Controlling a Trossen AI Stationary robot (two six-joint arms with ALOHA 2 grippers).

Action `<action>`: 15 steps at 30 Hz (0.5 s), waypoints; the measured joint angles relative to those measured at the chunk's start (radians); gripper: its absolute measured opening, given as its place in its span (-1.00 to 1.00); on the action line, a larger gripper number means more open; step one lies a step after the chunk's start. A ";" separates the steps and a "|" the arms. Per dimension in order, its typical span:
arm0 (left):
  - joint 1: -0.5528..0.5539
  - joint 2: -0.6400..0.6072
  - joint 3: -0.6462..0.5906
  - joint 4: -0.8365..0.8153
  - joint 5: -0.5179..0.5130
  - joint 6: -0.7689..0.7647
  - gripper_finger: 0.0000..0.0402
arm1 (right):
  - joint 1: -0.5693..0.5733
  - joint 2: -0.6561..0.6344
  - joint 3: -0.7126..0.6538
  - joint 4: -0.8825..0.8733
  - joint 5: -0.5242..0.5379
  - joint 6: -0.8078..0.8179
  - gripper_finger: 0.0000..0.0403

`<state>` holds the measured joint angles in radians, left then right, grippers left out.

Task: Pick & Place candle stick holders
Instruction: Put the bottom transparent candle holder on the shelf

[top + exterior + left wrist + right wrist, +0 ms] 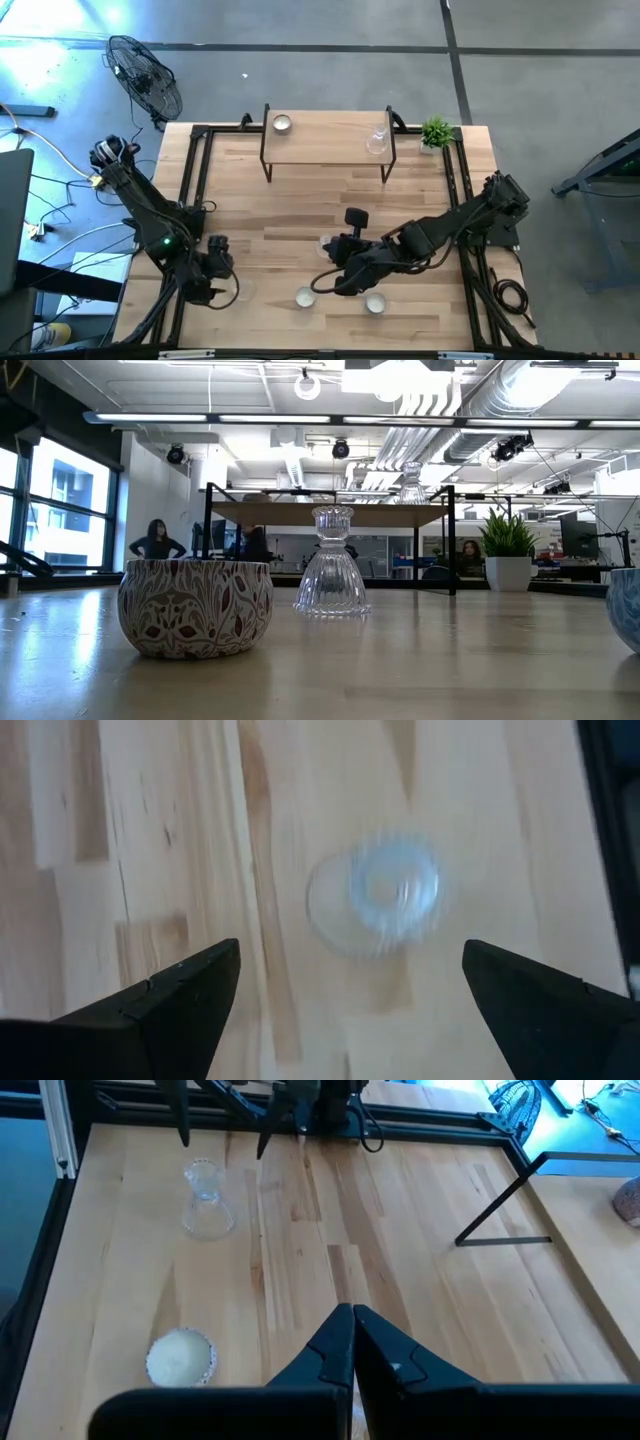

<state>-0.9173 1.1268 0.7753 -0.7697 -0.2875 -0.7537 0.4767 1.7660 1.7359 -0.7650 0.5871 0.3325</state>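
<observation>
Patterned tealight cup (196, 607) bears no readable writing.

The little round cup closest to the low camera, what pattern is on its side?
The short round tealight cup wears white leafy swirls on dark reddish-brown, best seen in the low view.

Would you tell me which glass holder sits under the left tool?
The glass holder at the table's front-left, framed by the open left tool; the other glass holders stand elsewhere.

Overhead cam, table-level cam, two wrist cams share table (330, 200).
</observation>
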 joint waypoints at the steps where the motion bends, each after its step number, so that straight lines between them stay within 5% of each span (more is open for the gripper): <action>1: 0.000 0.000 0.000 0.014 -0.010 0.008 0.87 | 0.000 0.000 0.000 0.000 0.000 0.000 -1.00; 15: 0.000 0.001 0.000 0.129 -0.006 -0.018 0.87 | 0.000 0.000 0.000 0.000 0.000 0.001 -1.00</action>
<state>-0.9169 1.1275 0.7753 -0.6405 -0.2938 -0.7719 0.4767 1.7660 1.7359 -0.7649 0.5871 0.3338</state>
